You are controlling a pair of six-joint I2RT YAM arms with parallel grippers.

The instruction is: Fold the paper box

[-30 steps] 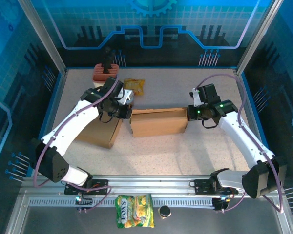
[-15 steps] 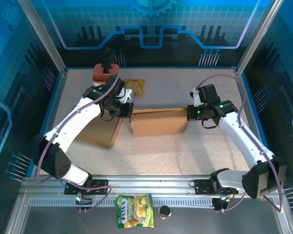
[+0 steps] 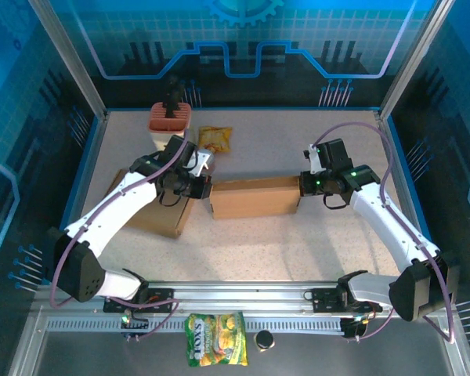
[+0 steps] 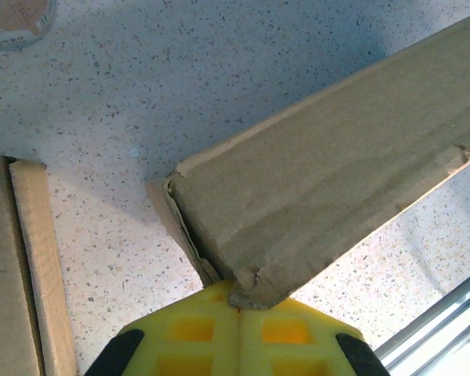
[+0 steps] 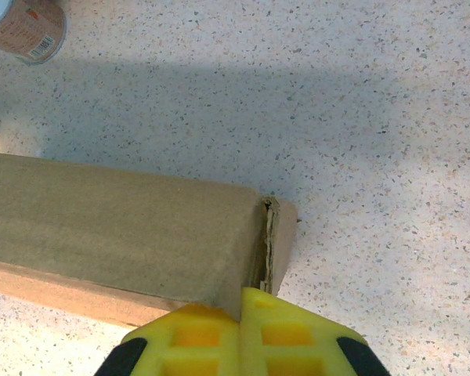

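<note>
Nearest to you, in front of the metal rail (image 3: 243, 301) between the arm bases, lies a green and yellow snack bag (image 3: 215, 349), with a small dark round cap (image 3: 264, 339) just beside it on the right.

Move up onto the speckled table (image 3: 251, 251) and there's your paper box (image 3: 254, 197), lying long-side across the middle between the two arms.

Your left gripper (image 3: 207, 186) is at its left end. From the left wrist, the yellow fingers (image 4: 188, 329) are pressed together, and the box's (image 4: 329, 172) crumpled lower corner runs right into the seam between them. It's pinched tight.

Your right gripper (image 3: 301, 184) is at the opposite end. On the right wrist, the jaws are closed the same way, with the corner edge of the box (image 5: 110, 227) nipped between the fingers (image 5: 298, 333) and an end flap standing just beside it.

Under your left forearm a second flat cardboard piece (image 3: 160, 219) lies on the table, just left of the box. You can see its edge in the left wrist view (image 4: 16, 266).

Further back, a yellow packet (image 3: 215, 139) lies apart from the box. A reddish-brown container (image 3: 171, 116) with something dark on top stands near the far left edge.
</note>
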